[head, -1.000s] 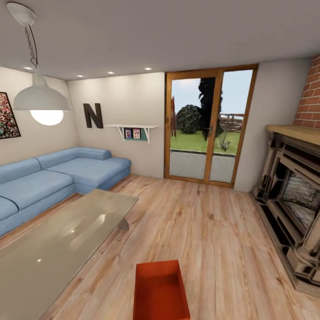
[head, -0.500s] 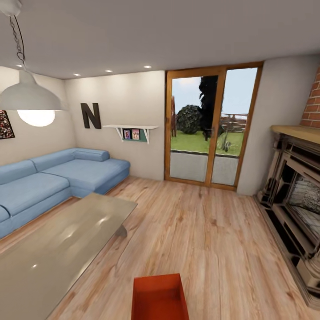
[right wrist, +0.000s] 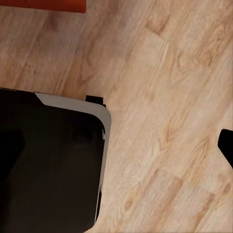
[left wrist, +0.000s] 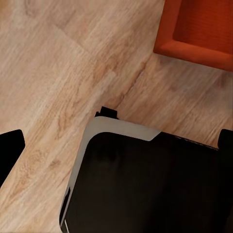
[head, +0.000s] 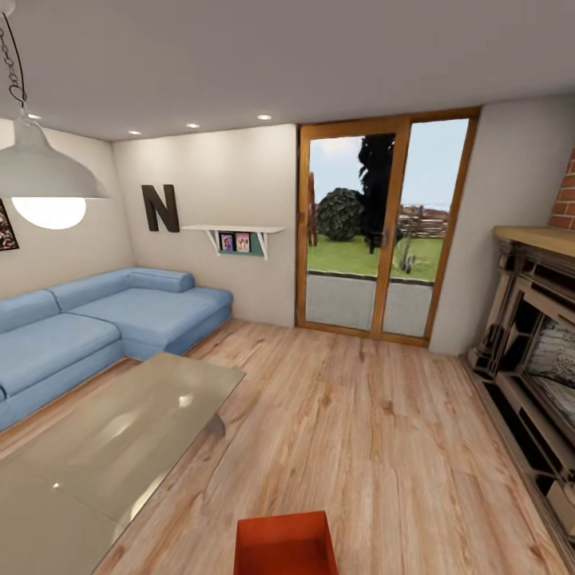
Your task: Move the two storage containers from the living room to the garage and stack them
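Observation:
One orange-red storage container [head: 284,545] lies on the light wood-plank floor of the living room, cut off by the bottom edge of the head view. Its corner [left wrist: 201,29] appears in the left wrist view, just beyond the robot's black base [left wrist: 145,184]. A thin strip of its wall [right wrist: 43,5] shows in the right wrist view. My left gripper [left wrist: 116,145] hangs open above the floor, with one dark fingertip at each side edge of its view and nothing between them. My right gripper [right wrist: 116,145] is open too; one fingertip [right wrist: 226,145] shows, and the other is lost against the base.
A glass coffee table [head: 104,447] stands at the left, with a blue corner sofa [head: 96,327] behind it. A fireplace [head: 535,359] lines the right wall. Wood-framed glass doors [head: 375,231] are straight ahead. A pendant lamp [head: 44,172] hangs at upper left. Bare wood floor [head: 359,415] lies between.
The whole head view has shifted: the camera has moved, so the container sits lower in the picture and the lamp further left. Nothing in the room has moved.

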Robot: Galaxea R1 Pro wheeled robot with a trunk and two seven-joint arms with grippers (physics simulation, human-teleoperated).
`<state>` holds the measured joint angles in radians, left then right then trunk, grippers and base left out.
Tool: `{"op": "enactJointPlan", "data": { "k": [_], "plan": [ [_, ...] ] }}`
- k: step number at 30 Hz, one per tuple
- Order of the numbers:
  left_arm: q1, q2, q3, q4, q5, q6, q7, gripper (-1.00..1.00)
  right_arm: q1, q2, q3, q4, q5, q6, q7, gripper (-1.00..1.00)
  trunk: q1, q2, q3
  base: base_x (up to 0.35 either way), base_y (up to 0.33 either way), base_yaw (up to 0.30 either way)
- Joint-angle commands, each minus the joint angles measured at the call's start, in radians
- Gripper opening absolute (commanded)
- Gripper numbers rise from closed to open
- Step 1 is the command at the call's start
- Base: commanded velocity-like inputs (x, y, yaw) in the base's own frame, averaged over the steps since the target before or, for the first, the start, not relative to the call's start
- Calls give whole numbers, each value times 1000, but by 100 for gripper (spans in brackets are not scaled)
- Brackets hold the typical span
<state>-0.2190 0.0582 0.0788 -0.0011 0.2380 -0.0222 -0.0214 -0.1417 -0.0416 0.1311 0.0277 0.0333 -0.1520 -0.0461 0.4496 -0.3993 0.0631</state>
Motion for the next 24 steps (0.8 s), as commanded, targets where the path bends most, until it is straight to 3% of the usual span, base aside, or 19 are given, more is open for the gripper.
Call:
{"op": "enactJointPlan", "data": {
  "k": [1, 9, 24],
  "plan": [
    [0, 0, 8, 1, 1, -2, -2, 100, -1, 0, 5, 3, 4, -5, -5, 100, 0, -1, 0, 11, 0, 0],
    [0, 0, 7, 1, 1, -2, -2, 100, -1, 2, 4, 3, 3, -5, -5, 100, 0, -1, 2, 2, 0, -122],
    [0, 0, 8, 1, 1, -4, -2, 100, -1, -1, 9, 3, 4, 2, -5, 100, 0, -1, 3, 0, -12, -7]
  ]
}}
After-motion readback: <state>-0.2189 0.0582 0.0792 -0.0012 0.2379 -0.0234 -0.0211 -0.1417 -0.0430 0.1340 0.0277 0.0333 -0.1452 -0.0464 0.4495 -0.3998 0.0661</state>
